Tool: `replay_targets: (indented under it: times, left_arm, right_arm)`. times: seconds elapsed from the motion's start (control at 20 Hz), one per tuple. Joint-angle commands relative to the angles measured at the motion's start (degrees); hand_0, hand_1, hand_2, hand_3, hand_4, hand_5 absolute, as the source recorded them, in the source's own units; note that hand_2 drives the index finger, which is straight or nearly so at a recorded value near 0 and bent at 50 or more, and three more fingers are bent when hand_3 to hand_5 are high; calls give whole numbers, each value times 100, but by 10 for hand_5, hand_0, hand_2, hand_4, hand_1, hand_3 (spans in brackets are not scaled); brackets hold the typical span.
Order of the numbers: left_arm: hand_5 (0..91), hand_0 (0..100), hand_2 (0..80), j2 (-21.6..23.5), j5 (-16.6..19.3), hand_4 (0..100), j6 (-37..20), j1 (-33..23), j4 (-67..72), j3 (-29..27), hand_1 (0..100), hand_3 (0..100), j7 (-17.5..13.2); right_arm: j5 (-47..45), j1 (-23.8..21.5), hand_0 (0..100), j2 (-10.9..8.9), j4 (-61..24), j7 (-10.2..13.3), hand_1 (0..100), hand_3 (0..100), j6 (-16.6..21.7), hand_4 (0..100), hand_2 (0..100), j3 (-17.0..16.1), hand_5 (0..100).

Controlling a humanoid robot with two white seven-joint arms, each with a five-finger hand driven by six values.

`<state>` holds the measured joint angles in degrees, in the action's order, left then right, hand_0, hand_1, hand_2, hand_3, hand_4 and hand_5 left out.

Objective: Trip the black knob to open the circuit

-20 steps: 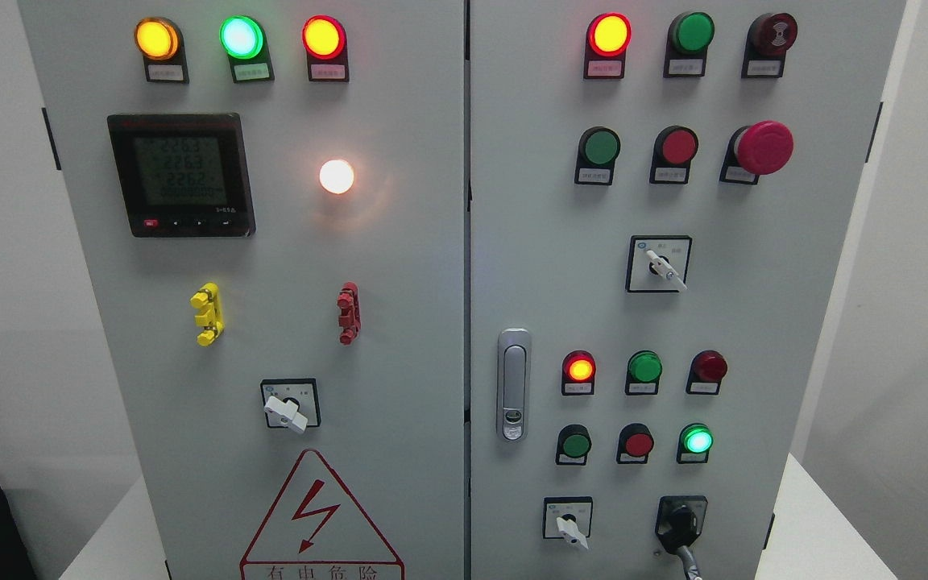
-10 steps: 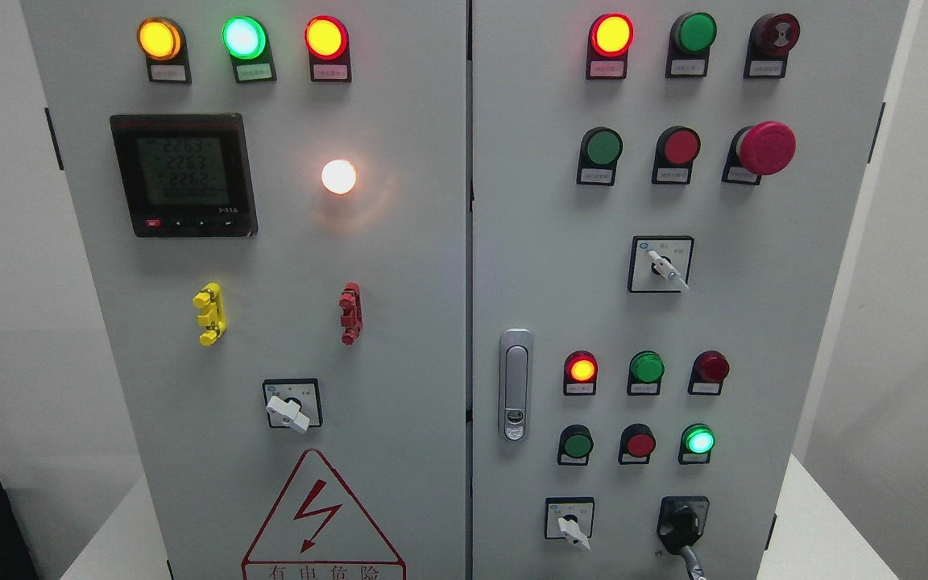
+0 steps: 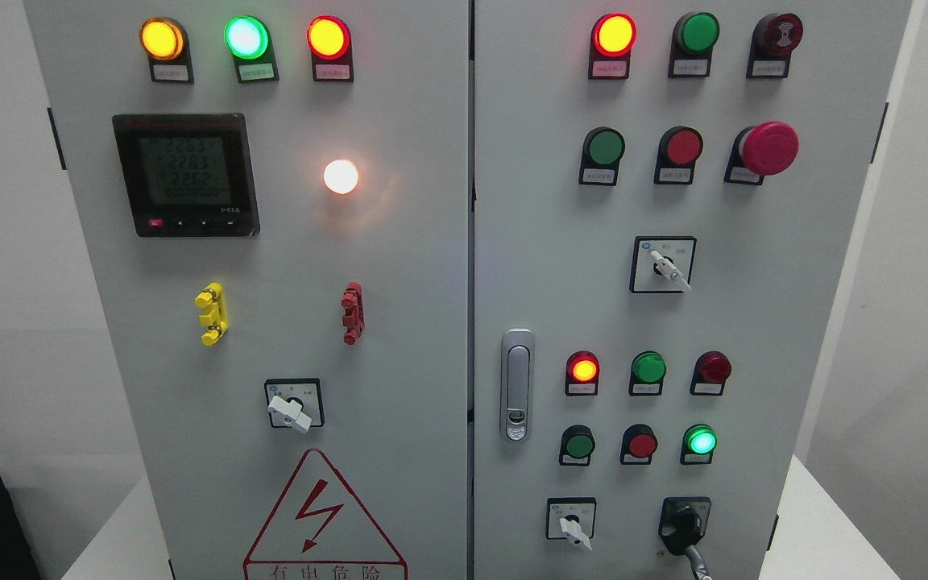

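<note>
No arm or hand in view.

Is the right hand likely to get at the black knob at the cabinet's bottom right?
Probably yes: nothing covers the black knob, and the panel around it looks free. Neither hand is in view, though.

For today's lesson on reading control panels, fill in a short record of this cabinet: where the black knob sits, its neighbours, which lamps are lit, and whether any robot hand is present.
black knob: bottom right of right door, handle pointing down-right
nearest neighbour: white selector switch to its left
directly above: lit green lamp
left door lamps lit: yellow lamp, green lamp, red lamp, white lamp
meter: digital meter, display on
emergency stop: red mushroom button, upper right
robot hands: none in view
</note>
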<state>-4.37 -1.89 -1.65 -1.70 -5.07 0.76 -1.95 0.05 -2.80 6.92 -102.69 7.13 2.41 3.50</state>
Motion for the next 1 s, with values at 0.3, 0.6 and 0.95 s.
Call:
replay_targets:
  times: [0.3,0.6,0.95]
  left_arm:
    - [0,120,0,-3,-14,0,-2,3,6,-5,389,0,2]
    - [0,120,0,-3,-14,0,-2,11,6,-5,389,0,2]
    - [0,120,0,-3,-14,0,7,3,6,-5,389,0,2]
  right_arm:
    - [-13,25,751,-6,-339,-124,826,1000,216,1000,0,-42,939]
    - [-5,-28,757,-6,-339,-124,830,1000,207,1000,0,-42,939]
    - [-13,-98,777,-15,-339,-115,840,1000,207,1000,0,-68,934]
